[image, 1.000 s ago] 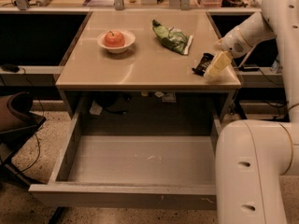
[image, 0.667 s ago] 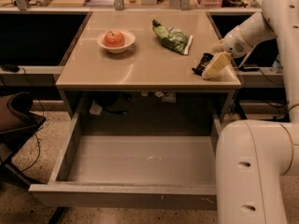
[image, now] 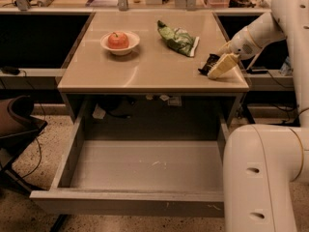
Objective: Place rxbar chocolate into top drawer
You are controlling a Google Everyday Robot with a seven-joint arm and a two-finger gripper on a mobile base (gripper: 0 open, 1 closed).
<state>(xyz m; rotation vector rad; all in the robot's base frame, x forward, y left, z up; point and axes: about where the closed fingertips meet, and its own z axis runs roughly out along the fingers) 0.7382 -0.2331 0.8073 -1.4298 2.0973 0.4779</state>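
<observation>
The rxbar chocolate (image: 209,64), a small black-wrapped bar, lies near the right front corner of the tan table top (image: 145,71). My gripper (image: 222,65) reaches in from the right and sits right against the bar's right end, covering part of it. The top drawer (image: 145,170) is pulled wide out below the table's front edge. Its flat grey bottom holds nothing, and its scuffed front panel (image: 130,203) is nearest the camera.
A white bowl with an apple (image: 119,41) stands at the table's back left. A green-and-white chip bag (image: 177,37) lies at the back middle. My white arm (image: 263,178) fills the lower right beside the drawer. A dark chair (image: 17,122) stands at the left.
My gripper has shifted slightly left at the bar. The bar, drawer, bowl and bag have not moved.
</observation>
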